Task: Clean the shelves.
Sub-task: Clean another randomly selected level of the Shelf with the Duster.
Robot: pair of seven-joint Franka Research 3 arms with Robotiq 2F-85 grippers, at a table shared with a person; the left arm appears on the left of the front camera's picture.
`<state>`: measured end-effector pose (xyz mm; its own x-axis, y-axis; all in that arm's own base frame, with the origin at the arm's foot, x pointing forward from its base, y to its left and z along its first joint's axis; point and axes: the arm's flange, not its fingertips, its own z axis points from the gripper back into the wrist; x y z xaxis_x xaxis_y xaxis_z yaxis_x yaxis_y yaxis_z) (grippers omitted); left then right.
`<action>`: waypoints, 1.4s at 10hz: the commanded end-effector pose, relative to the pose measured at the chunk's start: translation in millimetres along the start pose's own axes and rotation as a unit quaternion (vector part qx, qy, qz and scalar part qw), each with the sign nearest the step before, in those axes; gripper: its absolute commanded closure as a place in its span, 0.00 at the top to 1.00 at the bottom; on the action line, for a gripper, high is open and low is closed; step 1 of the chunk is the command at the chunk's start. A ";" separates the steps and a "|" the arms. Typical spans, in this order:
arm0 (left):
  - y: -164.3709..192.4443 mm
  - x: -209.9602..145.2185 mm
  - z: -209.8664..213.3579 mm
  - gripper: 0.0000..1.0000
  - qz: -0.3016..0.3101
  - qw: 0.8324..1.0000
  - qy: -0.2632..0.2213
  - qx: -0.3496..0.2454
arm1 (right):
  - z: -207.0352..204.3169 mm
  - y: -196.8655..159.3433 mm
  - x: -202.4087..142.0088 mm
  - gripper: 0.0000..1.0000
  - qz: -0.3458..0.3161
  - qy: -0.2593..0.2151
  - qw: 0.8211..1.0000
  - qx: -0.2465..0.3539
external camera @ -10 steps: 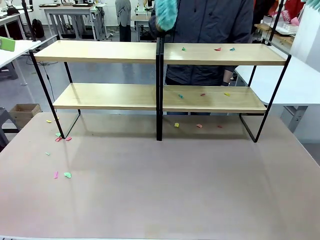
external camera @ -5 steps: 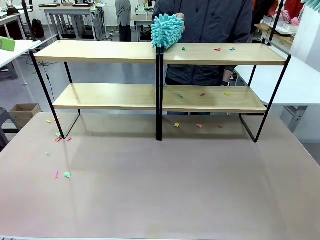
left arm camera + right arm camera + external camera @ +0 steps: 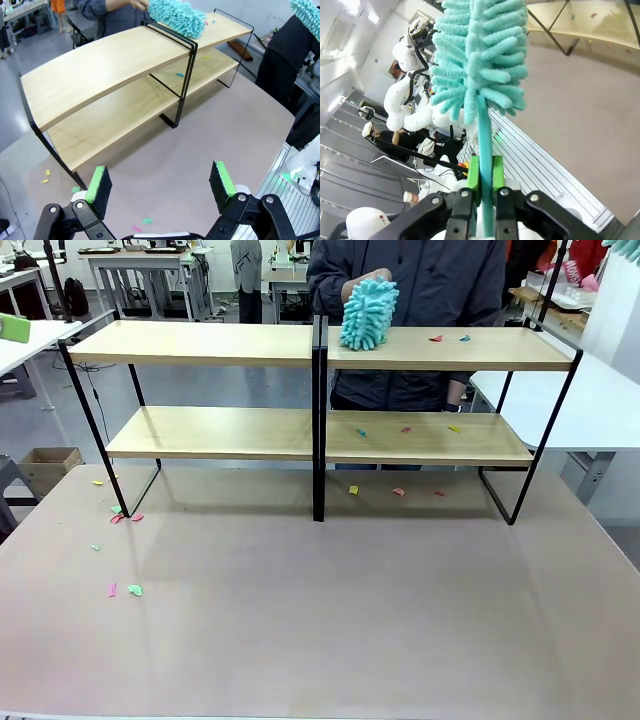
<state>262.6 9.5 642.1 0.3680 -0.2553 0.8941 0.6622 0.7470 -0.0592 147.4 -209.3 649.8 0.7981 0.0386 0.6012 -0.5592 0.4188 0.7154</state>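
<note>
The shelves [image 3: 200, 343] stand across the far half of the table, light-wood boards on a black frame. A person behind them holds a teal fluffy duster [image 3: 368, 312] on the top right board, just right of the centre post. Small coloured scraps [image 3: 435, 338] lie on the right boards, top and bottom. My left gripper [image 3: 160, 182] hangs open above the table, facing the shelves [image 3: 110, 65], with nothing between its green pads [image 3: 98, 182]. My right gripper [image 3: 483, 177] is shut on the thin handle of a second teal duster [image 3: 480, 55], held off to the table's right side.
More scraps [image 3: 125, 589] lie on the table [image 3: 320, 640] near the shelves' left leg and under the right half. A white table [image 3: 610, 400] stands at the right, a cardboard box [image 3: 45, 465] on the floor at the left.
The person's duster has come down onto the top shelf and slid right past the centre post, covering the green scrap that lay there. My grippers have not visibly moved.
</note>
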 end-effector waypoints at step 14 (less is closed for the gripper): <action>0.8 -0.6 -0.2 1.00 -0.003 1.000 -0.003 -0.005 | -260.6 -29.2 8.8 0.12 0.075 0.258 0.949 -0.167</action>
<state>262.8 9.5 641.6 0.3690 -0.2554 0.8936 0.6622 0.7469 -0.0600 205.5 -5.3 542.2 0.7456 0.5731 0.3399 -0.6637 0.5929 0.4561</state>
